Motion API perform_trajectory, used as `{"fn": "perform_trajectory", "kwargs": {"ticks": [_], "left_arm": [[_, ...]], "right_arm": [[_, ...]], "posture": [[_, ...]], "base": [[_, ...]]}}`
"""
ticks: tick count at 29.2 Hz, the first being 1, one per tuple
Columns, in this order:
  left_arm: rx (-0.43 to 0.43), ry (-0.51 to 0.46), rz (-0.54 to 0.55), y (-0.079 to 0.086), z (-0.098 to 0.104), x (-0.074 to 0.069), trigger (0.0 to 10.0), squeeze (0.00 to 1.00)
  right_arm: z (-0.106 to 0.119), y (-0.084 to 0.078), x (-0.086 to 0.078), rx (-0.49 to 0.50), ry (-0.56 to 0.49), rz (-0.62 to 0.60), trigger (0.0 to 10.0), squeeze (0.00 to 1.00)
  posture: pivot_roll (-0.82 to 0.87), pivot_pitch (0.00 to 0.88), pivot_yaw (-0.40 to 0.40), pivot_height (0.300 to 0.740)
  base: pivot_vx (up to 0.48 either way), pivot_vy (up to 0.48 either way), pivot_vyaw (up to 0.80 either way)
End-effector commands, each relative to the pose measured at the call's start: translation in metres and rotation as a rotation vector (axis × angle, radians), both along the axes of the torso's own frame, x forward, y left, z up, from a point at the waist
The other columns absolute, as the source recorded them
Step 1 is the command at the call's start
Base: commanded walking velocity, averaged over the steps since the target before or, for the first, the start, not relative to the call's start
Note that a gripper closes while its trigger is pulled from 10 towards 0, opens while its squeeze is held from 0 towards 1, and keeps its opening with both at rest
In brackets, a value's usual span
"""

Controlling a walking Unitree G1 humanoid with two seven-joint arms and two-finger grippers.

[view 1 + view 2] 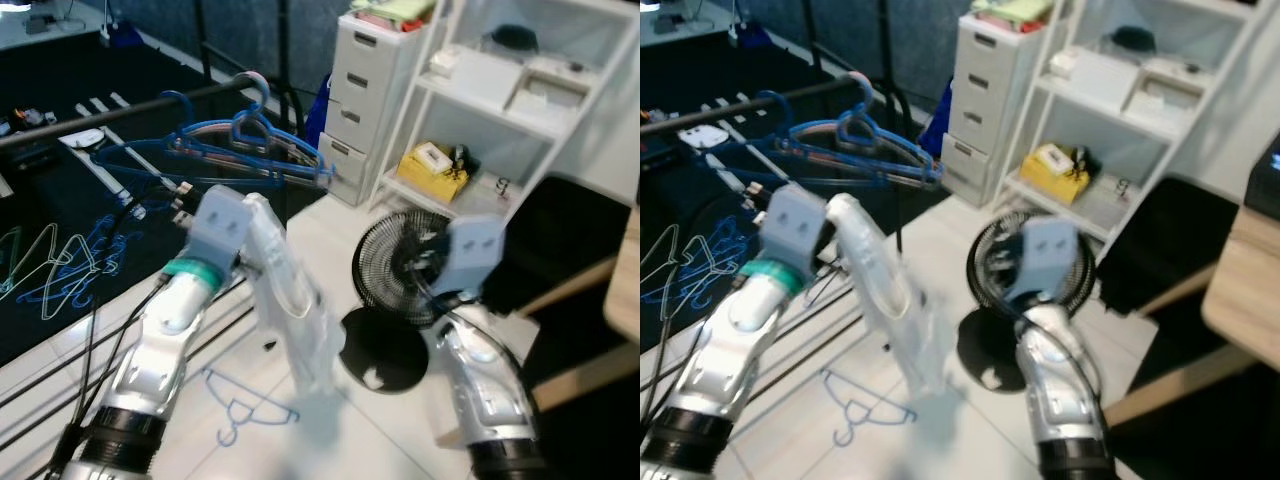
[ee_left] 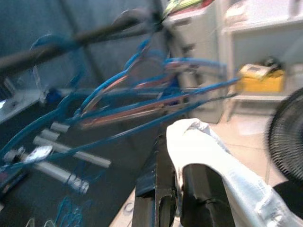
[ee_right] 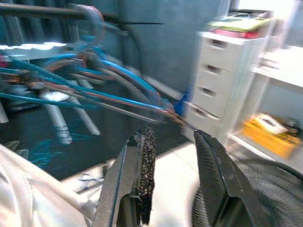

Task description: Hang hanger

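Note:
My left gripper (image 1: 186, 206) is raised below the dark rail (image 1: 120, 108) and is shut on a white garment (image 1: 292, 310) that hangs down from it toward the floor. In the left wrist view the white cloth (image 2: 208, 156) lies over and between the black fingers (image 2: 158, 184). Several blue hangers (image 1: 250, 150) hang bunched on the rail just beyond. My right gripper (image 3: 173, 135) is open and empty, held up in front of the fan, to the right of the garment. A blue hanger (image 1: 245, 410) lies on the white floor between my arms.
A black floor fan (image 1: 395, 265) stands close behind my right arm. More wire hangers (image 1: 50, 265) lie on the black mat at left. A white drawer unit (image 1: 365, 90) and a shelf with a yellow box (image 1: 432, 170) stand behind. A wooden table edge (image 1: 625, 285) is at right.

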State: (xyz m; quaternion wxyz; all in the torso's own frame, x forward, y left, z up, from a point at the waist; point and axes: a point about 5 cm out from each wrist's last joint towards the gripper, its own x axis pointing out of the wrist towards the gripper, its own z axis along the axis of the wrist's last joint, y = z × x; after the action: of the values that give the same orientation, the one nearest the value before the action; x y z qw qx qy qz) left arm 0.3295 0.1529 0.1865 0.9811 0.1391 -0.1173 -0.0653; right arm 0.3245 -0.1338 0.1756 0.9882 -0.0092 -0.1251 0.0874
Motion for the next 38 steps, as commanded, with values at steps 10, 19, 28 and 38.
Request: {"fn": "perform_trajectory", "kwargs": {"ticks": [10,19,28,38], "left_arm": [[-0.225,0.145,-0.12,-0.009,-0.004,-0.022,10.0,0.0],[-0.193,0.273,-0.275,-0.029,-0.016,-0.051,10.0,0.0],[-0.159,0.242,-0.236,-0.031,-0.009,-0.048,10.0,0.0],[-0.134,0.197,-0.196,-0.028,0.007,-0.037,10.0,0.0]], "right_arm": [[-0.005,0.0,-0.006,-0.035,0.014,0.033,10.0,0.0],[-0.004,0.001,-0.008,-0.042,0.012,0.042,10.0,0.0],[-0.004,0.0,-0.009,-0.031,0.009,0.026,10.0,0.0],[-0.004,-0.002,-0.01,-0.021,0.013,0.005,10.0,0.0]], "posture": [[0.02,0.04,0.043,0.74],[0.02,0.045,0.051,0.74],[0.02,0.05,0.061,0.74],[0.02,0.056,0.071,0.74]], "base": [[0.0,0.0,0.8],[0.0,0.0,0.8],[0.0,0.0,0.8],[0.0,0.0,0.8]]}}
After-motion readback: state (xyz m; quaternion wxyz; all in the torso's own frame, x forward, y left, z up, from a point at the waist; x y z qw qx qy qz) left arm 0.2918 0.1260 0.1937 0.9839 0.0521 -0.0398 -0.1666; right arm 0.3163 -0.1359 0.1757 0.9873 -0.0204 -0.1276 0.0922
